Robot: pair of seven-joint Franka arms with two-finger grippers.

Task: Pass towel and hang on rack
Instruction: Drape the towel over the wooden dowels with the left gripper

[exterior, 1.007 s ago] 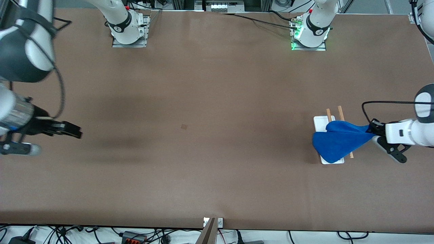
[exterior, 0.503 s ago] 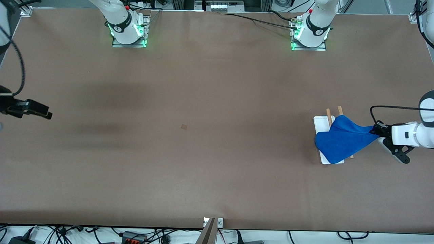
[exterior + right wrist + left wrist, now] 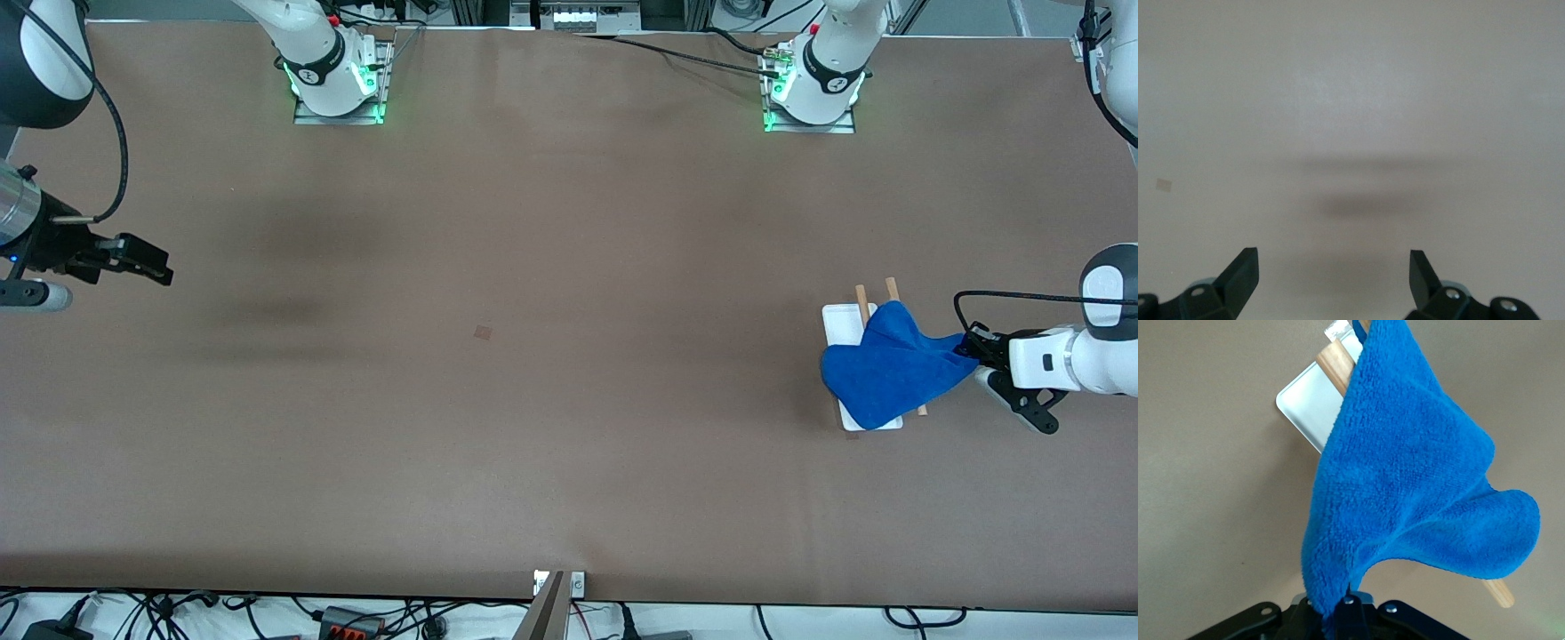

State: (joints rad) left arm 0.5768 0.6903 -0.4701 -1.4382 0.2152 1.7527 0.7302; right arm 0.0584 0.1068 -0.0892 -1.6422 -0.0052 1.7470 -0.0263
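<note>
Since a moment ago, the left gripper point(image 3: 967, 348) has eased in toward the white-framed rack with two wooden rods point(image 3: 861, 313), clamped on a corner of the fuzzy bright blue microfibre towel point(image 3: 889, 375) draped over it. The right gripper point(image 3: 156, 265) waits, fingers apart, over the table's right-arm end.

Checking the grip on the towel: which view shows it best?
The left wrist view: the towel fills it, its corner pinched in the left gripper, draped over the rack. The front view shows it small; the right wrist view shows none.
</note>
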